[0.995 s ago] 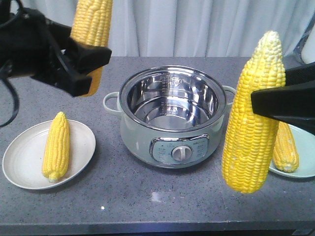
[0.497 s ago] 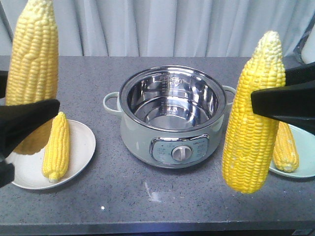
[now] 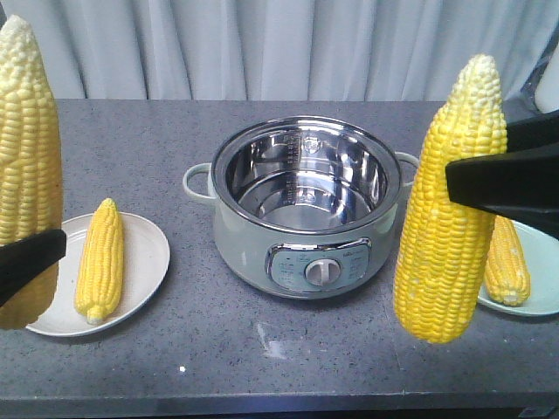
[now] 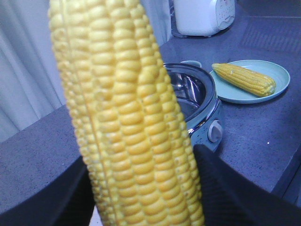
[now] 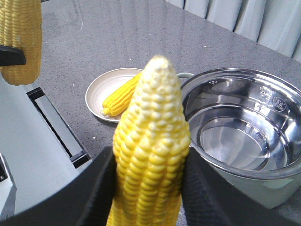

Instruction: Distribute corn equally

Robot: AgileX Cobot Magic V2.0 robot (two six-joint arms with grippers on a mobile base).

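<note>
My left gripper (image 4: 146,188) is shut on an upright corn cob (image 4: 127,117), held at the far left above the near edge of a white plate (image 3: 148,253). A second cob (image 3: 99,260) lies on that plate. At the right, an upright cob (image 3: 450,201) hangs above the counter in front of a pale green plate (image 3: 543,284), with my right gripper (image 5: 150,188) shut on it. One cob (image 3: 507,262) lies on the green plate. Both held cobs point tip up.
An empty steel-lined electric pot (image 3: 306,201) with a front dial stands mid-counter between the plates. A white appliance (image 4: 202,16) sits behind the green plate. The counter's front edge runs along the bottom of the front view.
My left arm has carried its cob from high at the back left, down and forward to the left edge over the white plate. The right arm and its cob have not moved.
</note>
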